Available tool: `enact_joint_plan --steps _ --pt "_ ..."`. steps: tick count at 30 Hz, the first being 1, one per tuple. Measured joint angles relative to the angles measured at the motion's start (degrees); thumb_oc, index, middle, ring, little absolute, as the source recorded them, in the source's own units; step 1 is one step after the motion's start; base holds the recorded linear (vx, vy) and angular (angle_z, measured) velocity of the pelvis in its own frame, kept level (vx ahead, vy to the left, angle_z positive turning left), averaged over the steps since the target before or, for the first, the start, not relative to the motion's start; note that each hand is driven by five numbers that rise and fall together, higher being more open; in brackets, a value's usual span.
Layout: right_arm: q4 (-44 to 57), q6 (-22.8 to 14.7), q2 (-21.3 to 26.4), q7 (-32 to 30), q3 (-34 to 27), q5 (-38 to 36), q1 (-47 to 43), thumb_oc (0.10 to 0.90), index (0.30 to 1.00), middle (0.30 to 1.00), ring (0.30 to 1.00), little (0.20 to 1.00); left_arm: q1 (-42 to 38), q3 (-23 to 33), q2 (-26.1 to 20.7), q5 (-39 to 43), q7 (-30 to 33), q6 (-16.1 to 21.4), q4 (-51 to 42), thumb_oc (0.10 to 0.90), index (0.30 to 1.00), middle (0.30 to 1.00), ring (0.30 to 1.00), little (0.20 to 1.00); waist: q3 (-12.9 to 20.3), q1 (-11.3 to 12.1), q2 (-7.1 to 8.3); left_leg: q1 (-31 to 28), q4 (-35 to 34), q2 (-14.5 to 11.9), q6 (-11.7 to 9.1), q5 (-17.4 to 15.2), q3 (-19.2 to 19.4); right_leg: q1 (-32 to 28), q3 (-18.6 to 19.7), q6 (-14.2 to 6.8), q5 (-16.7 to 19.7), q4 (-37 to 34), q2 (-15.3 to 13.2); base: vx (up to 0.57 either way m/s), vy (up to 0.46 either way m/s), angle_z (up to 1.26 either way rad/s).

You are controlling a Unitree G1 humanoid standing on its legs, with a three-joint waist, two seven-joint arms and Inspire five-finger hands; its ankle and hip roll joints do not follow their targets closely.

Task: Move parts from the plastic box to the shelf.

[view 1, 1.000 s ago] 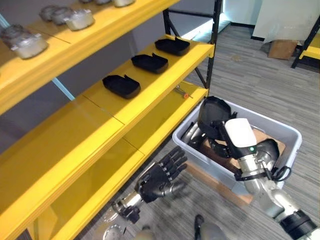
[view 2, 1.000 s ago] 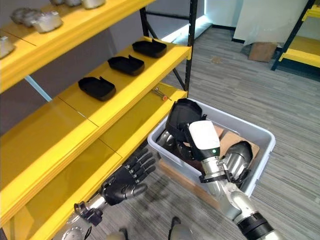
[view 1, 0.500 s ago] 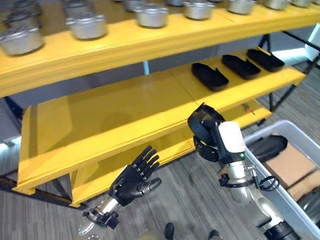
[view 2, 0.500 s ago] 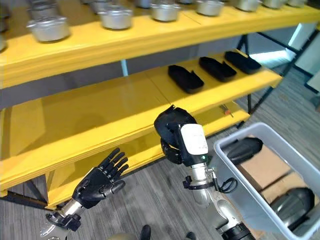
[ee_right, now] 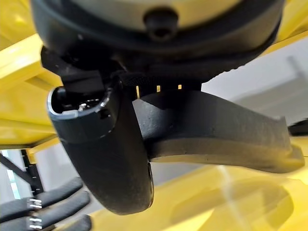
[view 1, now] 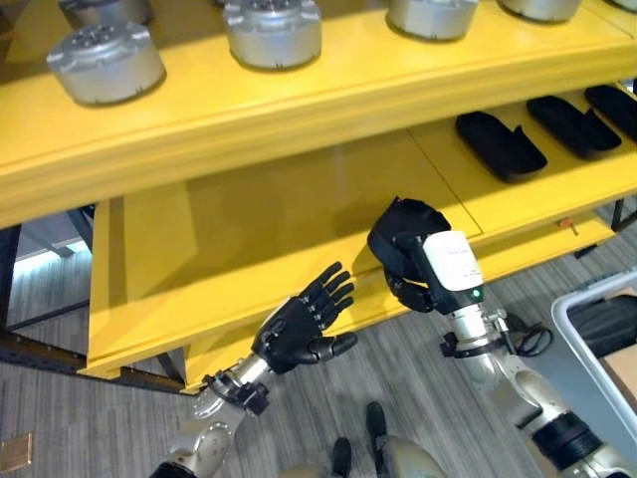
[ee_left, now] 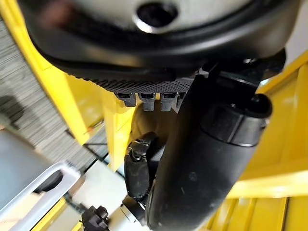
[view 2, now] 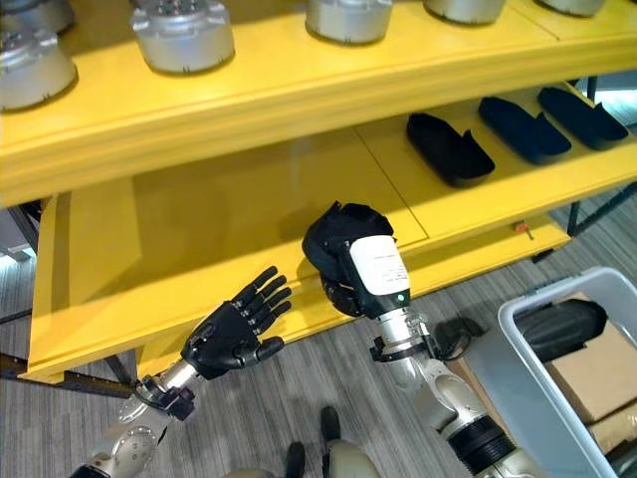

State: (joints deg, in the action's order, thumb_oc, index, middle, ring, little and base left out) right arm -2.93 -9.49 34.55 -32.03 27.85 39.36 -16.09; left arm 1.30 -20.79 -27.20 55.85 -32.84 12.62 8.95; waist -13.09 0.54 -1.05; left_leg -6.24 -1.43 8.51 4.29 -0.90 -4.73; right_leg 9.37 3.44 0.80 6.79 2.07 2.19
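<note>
Right hand (view 1: 430, 279) curls round a black moulded part (view 2: 333, 234) — held above the middle shelf (view 1: 249, 214)'s front edge. It looks stiff and light; grip its rim. Left hand (view 1: 299, 329) hangs fingers spread — empty.

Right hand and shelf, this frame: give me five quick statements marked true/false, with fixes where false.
1. The right hand is shut on a black part. True.
2. The left hand grips a second black part. False: it is open, fingers spread, holding nothing.
3. Three black parts already lie on the middle shelf, to the robot's right. True.
4. The held part already rests on the middle shelf. False: it is in the right hand, in front of the shelf's front edge.
5. The top shelf carries silver metal parts. True.
</note>
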Motion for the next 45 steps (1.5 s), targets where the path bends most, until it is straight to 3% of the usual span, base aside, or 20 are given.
enact_joint_plan --steps 4,5,6,9,10,11,13,17,24,26,27,28,29,31,32,37,41,45 --pt "-0.11 -0.32 0.45 0.12 1.92 0.09 -1.73 0.4 0.3 0.3 0.3 0.3 0.68 -0.6 0.83 -0.01 0.18 -0.03 -0.03 0.9 1.0 1.0 1.0 1.0 -0.03 1.21 0.06 -0.42 4.96 1.34 -1.2 -0.76 -0.4 -4.38 -0.22 1.26 0.68 -2.44 -1.2 0.23 -0.071 0.11" --pt "-0.01 -0.27 0.57 0.2 2.5 0.11 -1.75 0.4 0.3 0.3 0.3 0.3 1.57 -0.43 1.06 0.05 0.13 -0.02 -0.57 0.9 1.0 1.0 1.0 1.0 -0.34 1.45 1.13 2.22 11.63 2.41 -1.3 -3.49 -0.33 -7.63 0.23 2.0 0.35 -4.75 -3.05 0.23 -0.053 0.17" --pt "0.13 -0.28 0.45 0.2 2.5 0.1 -1.74 0.4 0.3 0.3 0.3 0.3 1.97 -0.36 0.8 0.05 0.06 -0.01 -1.03 0.9 1.0 1.0 1.0 1.0 -0.49 1.47 1.43 2.27 11.08 1.84 -0.73 -4.48 -0.35 -8.42 0.26 2.11 0.26 -5.26 -3.32 0.2 -0.043 0.15" --pt "0.36 -0.16 0.52 0.2 2.23 0.1 -1.81 0.4 0.3 0.3 0.3 0.3 1.94 -0.4 0.28 0.05 -0.17 -0.01 -1.72 0.9 1.0 1.0 1.0 1.0 -0.64 1.21 1.69 4.95 7.82 -3.5 -2.14 -4.27 -0.27 -9.02 -0.22 2.24 -0.52 -5.39 -3.46 0.17 -0.029 0.01" --pt "0.34 0.01 0.9 0.25 2.22 0.12 -1.43 0.4 0.3 0.3 0.3 0.3 2.03 -0.43 0.49 0.04 -0.18 -0.03 -1.73 0.9 1.0 1.0 1.0 1.0 -0.66 0.38 1.16 6.78 6.15 -6.46 -3.16 0.45 -0.54 -9.21 -0.84 1.69 -1.53 -4.71 -3.07 0.16 -0.036 -0.05" --pt "0.24 0.04 1.18 0.27 2.2 0.15 -1.19 0.4 0.3 0.3 0.3 0.3 2.16 -0.43 0.69 0.06 -0.18 -0.03 -1.7 0.9 1.0 1.0 1.0 1.0 -0.77 0.17 0.63 6.83 7.0 -7.07 -4.84 1.09 -1.51 -9.65 -0.69 1.19 -2.09 -4.45 -2.59 0.15 -0.032 -0.04" --pt "0.19 0.31 1.88 0.35 2.0 0.15 -0.57 0.4 0.3 0.3 0.3 0.3 1.7 -0.4 1.06 0.06 -0.19 -0.01 -1.73 0.9 1.0 1.0 1.0 1.0 -0.81 -0.75 0.69 6.64 7.02 -6.3 -4.99 0.98 -1.93 -9.92 -0.85 -0.17 -3.03 -4.25 -3.1 0.11 -0.031 0.06" --pt "-0.31 1.09 1.72 1.03 1.72 1.03 -0.1 0.4 0.3 0.3 0.3 0.3 1.75 -0.07 1.26 0.07 -0.22 0.02 -1.74 0.9 1.0 1.0 1.0 1.0 -0.8 -0.28 0.63 6.01 6.12 -5.63 -5.0 0.97 -2.08 -9.98 -1.26 -2.01 -4.3 -3.4 -3.98 0.11 -0.035 0.13" --pt "-5.22 1.32 1.24 1.76 1.46 2.11 -0.07 0.4 0.3 0.3 0.3 0.3 2.34 0.91 1.35 0.2 -0.3 0.33 -1.76 0.9 1.0 1.0 1.0 1.0 -0.86 0.29 0.52 6.42 6.54 -5.6 -5.01 0.98 -1.69 -10.03 -3.1 -2.22 -5.28 -1.84 -4.09 0.04 -0.003 0.18" --pt "-6.19 1.16 1.19 1.78 -0.1 2.75 0.68 0.4 0.3 0.3 0.3 0.3 2.15 0.92 1.56 0.22 -0.68 0.28 -1.76 0.9 1.0 1.0 1.0 1.0 -0.84 -0.23 0.21 7.35 6.44 -5.72 -5.5 1.32 -0.19 -10.08 -4.81 -1.94 -5.49 -1.61 -4.22 0.0 0.077 0.65" --pt "-6.44 1.22 1.3 1.73 -3.92 3.38 3.12 0.4 0.3 0.3 0.3 0.3 1.4 0.95 1.97 0.2 -2.07 -0.23 -1.9 0.9 1.0 1.0 1.0 1.0 -0.8 -1.23 -0.52 8.04 4.15 -7.73 -6.52 -2.17 6.93 -10.46 -9.01 -0.96 -4.81 -2.55 -5.14 0.0 0.146 0.98" --pt "-6.59 1.99 0.98 1.76 -5.28 3.37 4.08 0.4 0.3 0.3 0.3 0.3 1.28 1.09 1.91 0.22 -2.48 -0.25 -1.98 0.9 1.0 1.0 1.0 1.0 -1.07 -1.17 0.35 8.38 5.6 -8.38 -4.88 -2.94 11.18 -10.06 -9.72 -0.68 -4.8 -2.49 -6.46 0.01 0.171 0.86" --pt "-6.57 2.53 1.02 1.78 -6.05 3.39 4.59 0.4 0.3 0.3 0.3 0.3 1.8 1.05 1.75 0.26 -2.61 -0.26 -2.22 0.9 1.0 1.0 1.0 1.0 -1.16 -1.01 0.52 7.99 6.19 -8.07 -2.68 -2.97 12.94 -9.36 -9.74 -1.06 -5.31 -1.35 -7.31 0.0 0.16 0.29" --pt "-6.21 3.05 1.91 1.76 -6.6 3.37 4.8 0.4 0.3 0.3 0.3 0.3 2.32 0.5 1.7 0.25 -2.82 -0.52 -2.31 0.9 1.0 1.0 1.0 1.0 -1.03 -2.14 -1.33 6.48 4.8 -8.0 -2.58 -2.37 12.93 -8.13 -10.38 -2.8 -7.02 2.46 -7.08 -0.05 0.123 0.36" --pt "-6.13 4.38 2.23 1.89 -6.76 3.32 5.23 0.4 0.3 0.3 0.3 0.3 2.75 0.14 1.54 0.22 -2.89 -1.27 -2.86 0.9 1.0 1.0 1.0 1.0 -1.46 -3.39 -2.27 3.87 2.48 -7.26 -1.42 -0.26 12.06 -7.38 -10.9 -3.83 -9.3 6.68 -7.99 -0.1 0.178 0.21" --pt "-5.97 4.17 1.72 2.06 -6.77 3.32 7.22 0.4 0.3 0.3 0.3 0.3 4.38 0.9 1.33 0.24 -2.9 -1.19 -3.65 0.9 1.0 1.0 1.0 1.0 -1.35 -1.8 -0.71 2.95 1.08 -5.63 -0.67 0.38 11.66 -8.15 -9.36 -5.63 -8.01 4.13 -9.17 -0.06 0.13 0.04" --pt "-5.98 3.76 1.73 2.1 -6.74 3.29 6.99 0.4 0.3 0.3 0.3 0.3 4.58 1.94 1.19 0.28 -2.93 -0.94 -3.56 0.9 1.0 1.0 1.0 1.0 -1.22 -1.11 -0.03 2.74 0.4 -5.6 -0.68 0.76 11.65 -10.41 -9.45 -5.79 -5.24 -0.74 -8.86 -0.08 0.056 -0.01" --pt "-6.4 3.35 1.56 2.34 -6.45 3.32 6.6 0.4 0.3 0.3 0.3 0.3 4.52 2.05 1.17 0.23 -2.94 -0.9 -3.56 0.9 1.0 1.0 1.0 1.0 -1.22 -0.11 1.01 2.21 0.08 -6.02 -0.78 1.0 12.34 -10.49 -9.52 -5.72 -4.79 -0.65 -8.62 -0.06 -0.07 -0.07"
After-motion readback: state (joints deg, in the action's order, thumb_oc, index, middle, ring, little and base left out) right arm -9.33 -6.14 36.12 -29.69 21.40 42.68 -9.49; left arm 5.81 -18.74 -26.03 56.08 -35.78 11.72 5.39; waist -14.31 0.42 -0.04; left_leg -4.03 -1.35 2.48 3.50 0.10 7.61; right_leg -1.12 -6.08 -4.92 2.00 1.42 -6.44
